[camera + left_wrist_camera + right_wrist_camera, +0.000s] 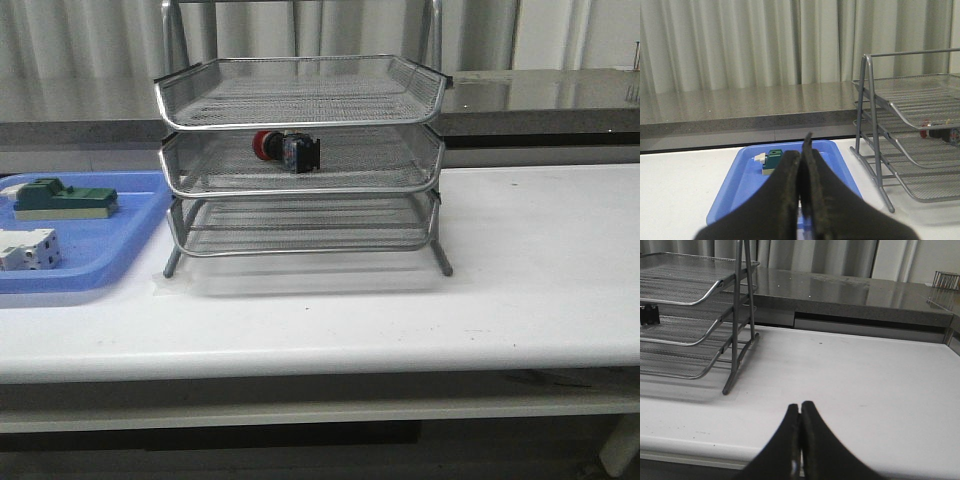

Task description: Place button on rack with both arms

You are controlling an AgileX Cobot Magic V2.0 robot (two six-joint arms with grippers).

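The button (286,150), red head and black body, lies on its side in the middle tier of the silver wire rack (300,160). It also shows in the left wrist view as the button (935,133) on that tier, and its black end (649,315) shows in the right wrist view. The rack (910,140) stands right of the blue tray; the rack (695,315) is also seen from the right arm. My left gripper (802,150) is shut and empty, back from the tray. Over the table's front edge my right gripper (800,407) is shut and empty. Neither arm shows in the front view.
A flat blue tray (120,250) sits left of the rack, holding a green block (60,198) and a white boxy part (28,250). The tray (745,185) and green block (774,161) show past the left fingers. A grey counter (540,100) runs behind the table.
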